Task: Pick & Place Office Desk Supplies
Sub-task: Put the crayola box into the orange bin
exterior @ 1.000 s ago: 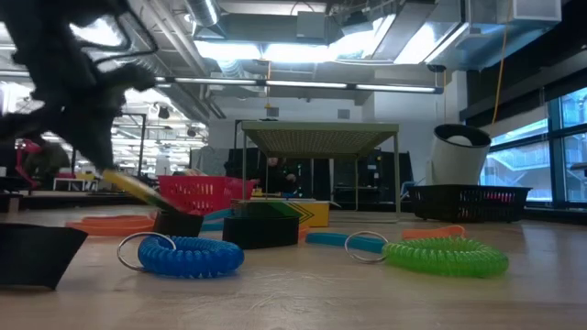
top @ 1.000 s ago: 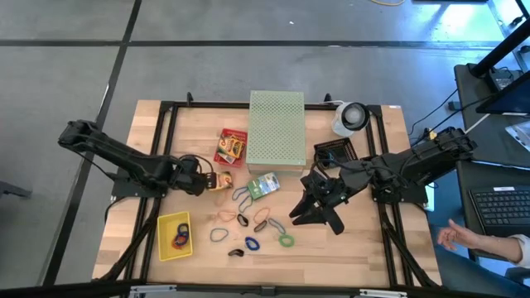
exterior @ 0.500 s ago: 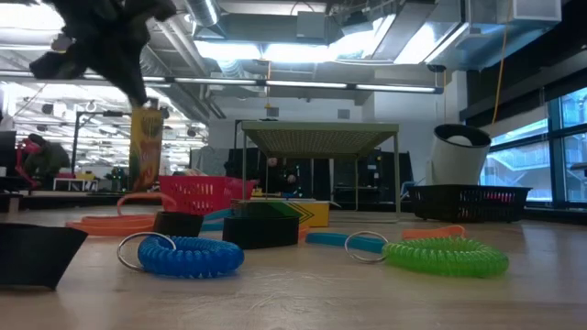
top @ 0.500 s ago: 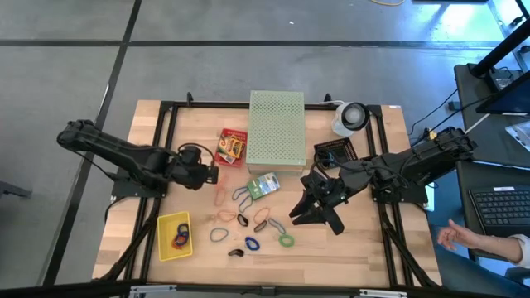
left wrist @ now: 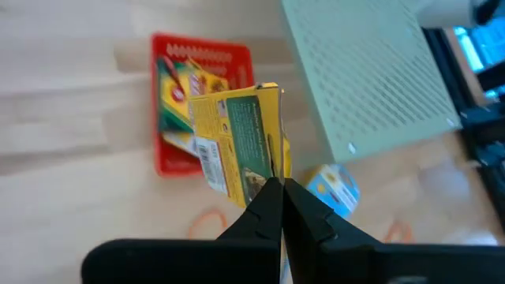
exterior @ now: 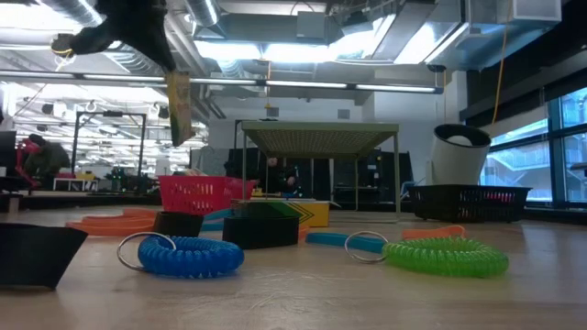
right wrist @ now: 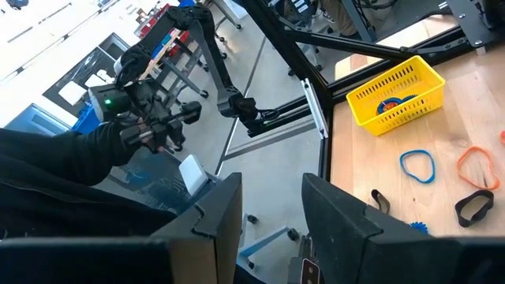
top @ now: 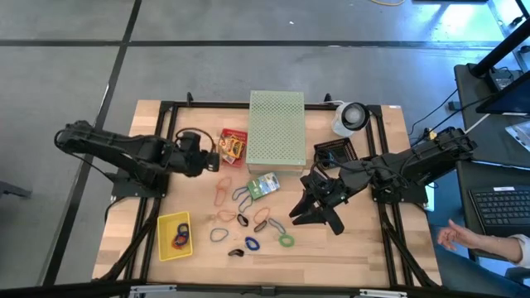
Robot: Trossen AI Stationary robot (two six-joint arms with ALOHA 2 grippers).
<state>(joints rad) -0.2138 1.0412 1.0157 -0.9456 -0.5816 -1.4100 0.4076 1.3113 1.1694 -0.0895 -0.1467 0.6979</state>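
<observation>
The left gripper (left wrist: 278,185) is carrying a yellow-and-green card box (left wrist: 241,140), clenched by one thin edge, above the worktop (top: 364,248) left of the red box (top: 232,146), and it could twist free; the right gripper (top: 317,211) is waiting, fingers parted.

No print on the yellow-and-green box (left wrist: 241,142) or elsewhere can be read.

Bare wood beside yellow basket (top: 173,236); loops (top: 248,218) crowd centre; perforated box (top: 277,128) seemingly blocks rear.
</observation>
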